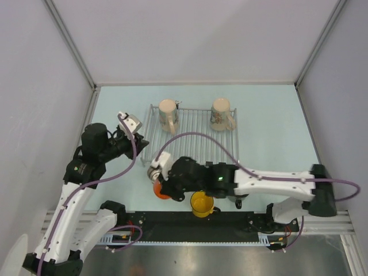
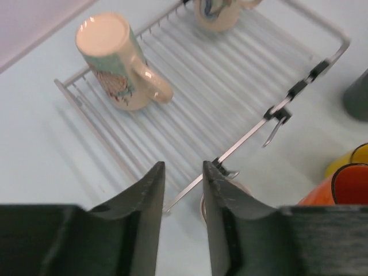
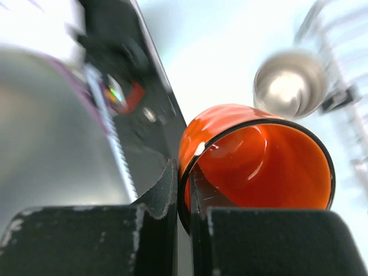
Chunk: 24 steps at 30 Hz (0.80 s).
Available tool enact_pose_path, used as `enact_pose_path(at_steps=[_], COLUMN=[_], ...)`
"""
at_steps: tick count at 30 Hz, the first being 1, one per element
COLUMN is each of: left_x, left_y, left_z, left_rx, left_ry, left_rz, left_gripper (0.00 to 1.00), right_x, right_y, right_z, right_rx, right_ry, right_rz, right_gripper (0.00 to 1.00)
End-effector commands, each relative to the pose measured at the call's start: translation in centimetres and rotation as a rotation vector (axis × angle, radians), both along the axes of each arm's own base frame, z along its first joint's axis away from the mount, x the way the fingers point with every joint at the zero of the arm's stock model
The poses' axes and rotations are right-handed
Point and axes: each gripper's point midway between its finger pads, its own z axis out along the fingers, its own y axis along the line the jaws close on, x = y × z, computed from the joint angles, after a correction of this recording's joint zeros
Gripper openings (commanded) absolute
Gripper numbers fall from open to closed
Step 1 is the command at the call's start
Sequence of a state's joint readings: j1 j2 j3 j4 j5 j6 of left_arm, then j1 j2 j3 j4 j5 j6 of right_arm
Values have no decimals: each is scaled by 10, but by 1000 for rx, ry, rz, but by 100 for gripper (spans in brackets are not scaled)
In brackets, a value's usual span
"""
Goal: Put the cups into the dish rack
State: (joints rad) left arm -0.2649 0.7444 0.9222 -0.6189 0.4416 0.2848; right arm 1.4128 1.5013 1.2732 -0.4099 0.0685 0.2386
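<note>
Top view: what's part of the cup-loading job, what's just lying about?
Job: dish rack, beige mug, second beige mug, orange mug, yellow mug, steel cup, dark grey mug.
Lying about: purple cables, black base rail.

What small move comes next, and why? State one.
Probably carry the orange mug toward the rack. The right gripper is shut on its rim, and the mug is not yet on the rack. The steel cup and yellow mug stand close by, so staying high should avoid knocking them.
</note>
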Motion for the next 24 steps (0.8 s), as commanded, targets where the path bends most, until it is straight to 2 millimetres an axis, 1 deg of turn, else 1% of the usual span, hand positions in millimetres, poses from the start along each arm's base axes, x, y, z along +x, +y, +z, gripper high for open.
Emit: enact_pose_path(at_steps=[1, 2, 3, 4, 5, 6, 7, 8, 9, 10, 11, 13, 14, 15, 16, 17, 18, 19, 20, 21, 22, 23, 24], left_x=[-12, -14, -16, -20, -29, -34, -39, -49, -53, -57, -66, -78, -91, -98, -101, -105, -109, -105, -104, -102, -98, -97, -97], left_y=[-18, -21, -25, -32, -42, -49, -54, -63, -66, -69, -73, -77, -79, -80, -81, -82, -82, -84, -85, -85, -87, -87, -88], left_z=[47, 56, 60, 62, 66, 68, 69, 71, 73, 75, 78, 82, 86, 88, 87, 88, 90, 95, 88, 89, 87, 88, 90], left_rx=[-130, -150, -166, -188, -221, -243, -262, -296, -312, -328, -354, -389, -421, -449, -466, -486, -525, -530, -544, -559, -561, -568, -589], left_ry=[-10, -12, -6, 14, 36, 54, 77, 119, 137, 155, 183, 221, 256, 301, 316, 347, 431, 386, 414, 424, 388, 378, 400], left_rz=[-71, -87, -112, -150, -230, -279, -321, -405, -440, -470, -534, -604, -680, -712, -740, -756, -748, -764, -755, -720, -713, -708, -688], left_gripper=[54, 62, 70, 82, 86, 88, 91, 92, 93, 93, 93, 93, 93, 93, 95, 96, 97, 97, 98, 98, 98, 98, 98], right_x=[25, 29, 23, 28, 39, 42, 38, 50, 48, 47, 57, 56, 58, 59, 61, 61, 62, 69, 68, 67, 68, 77, 76], right_y=[-19, -28, -52, -63, -78, -90, -115, -124, -131, -140, -145, -146, -147, -147, -147, -147, -152, -145, -143, -144, -142, -134, -135], right_z=[134, 149, 189, 199, 208, 215, 248, 237, 242, 254, 253, 259, 261, 263, 268, 272, 285, 282, 285, 295, 297, 291, 297], right_rx=[512, 585, 726, 797, 913, 977, 1118, 1137, 1170, 1221, 1233, 1270, 1281, 1295, 1324, 1340, 1384, 1382, 1392, 1425, 1435, 1427, 1453], right_ry=[6, 5, -19, -28, -53, -63, -124, -116, -126, -149, -136, -143, -136, -138, -153, -130, -154, -141, -130, -131, -126, -112, -109], right_rz=[-23, -22, 5, -11, -38, -41, -30, -70, -50, -41, -71, -41, -41, -36, -26, -20, -7, 0, 18, 39, 45, 36, 53], right_gripper=[0, 0, 0, 0, 0, 0, 0, 0, 0, 0, 0, 0, 0, 0, 0, 0, 0, 0, 0, 0, 0, 0, 0])
